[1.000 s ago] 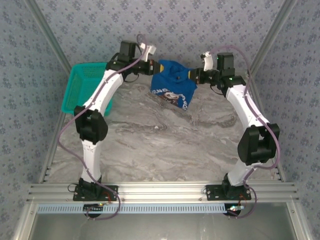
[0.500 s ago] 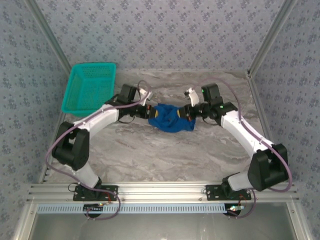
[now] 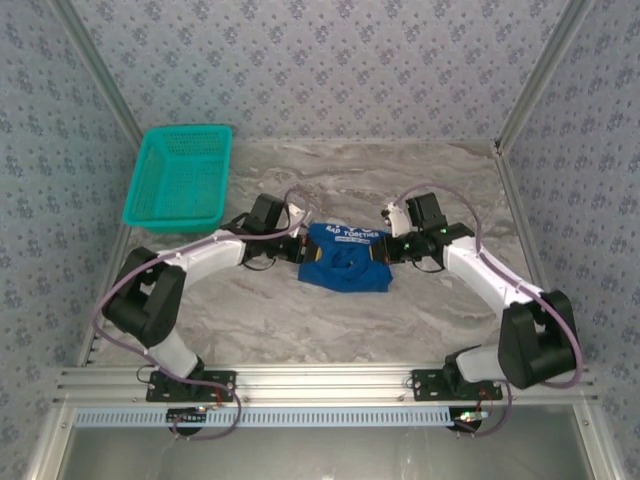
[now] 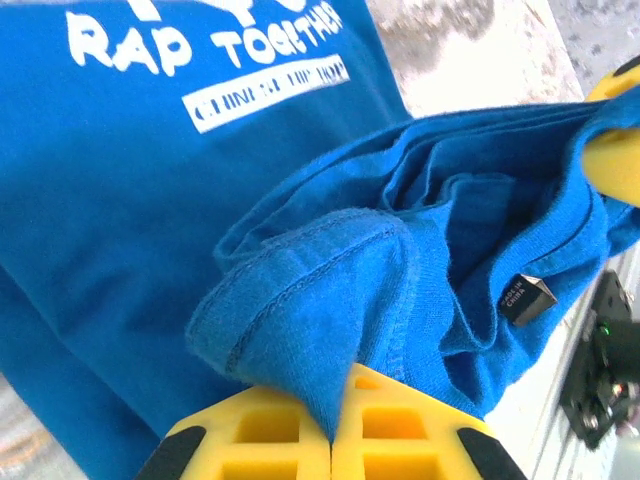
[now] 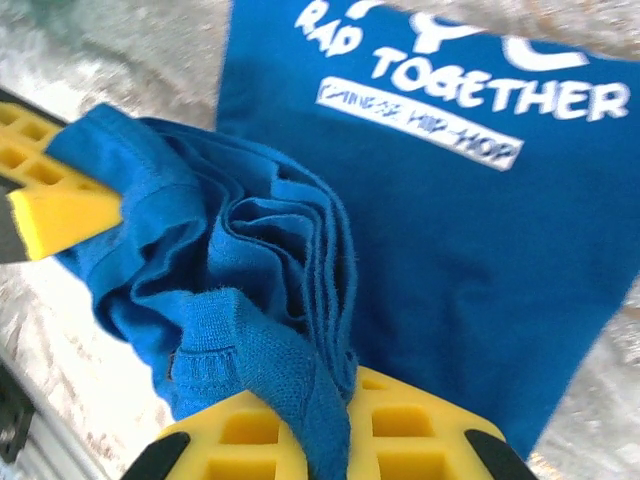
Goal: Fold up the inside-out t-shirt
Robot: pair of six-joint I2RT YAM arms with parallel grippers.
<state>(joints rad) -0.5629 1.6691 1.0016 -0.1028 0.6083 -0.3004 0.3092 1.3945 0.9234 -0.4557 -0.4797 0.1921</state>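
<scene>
We lowered the t-shirt (image 3: 345,265) from twelve o'clock onto the surface (image 3: 300,325) for folding, left hand (image 3: 302,249) and right hand (image 3: 384,251) still pinching it.

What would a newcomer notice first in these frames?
A royal-blue cotton t-shirt lies bunched mid-table, its white "RAP TOGETHER" print facing up. It is pinched at opposite ends by the left gripper and the right gripper, whose yellow pads are shut on folds of cloth. A teal plastic mesh basket sits at the far left of the grey marble-patterned table.
</scene>
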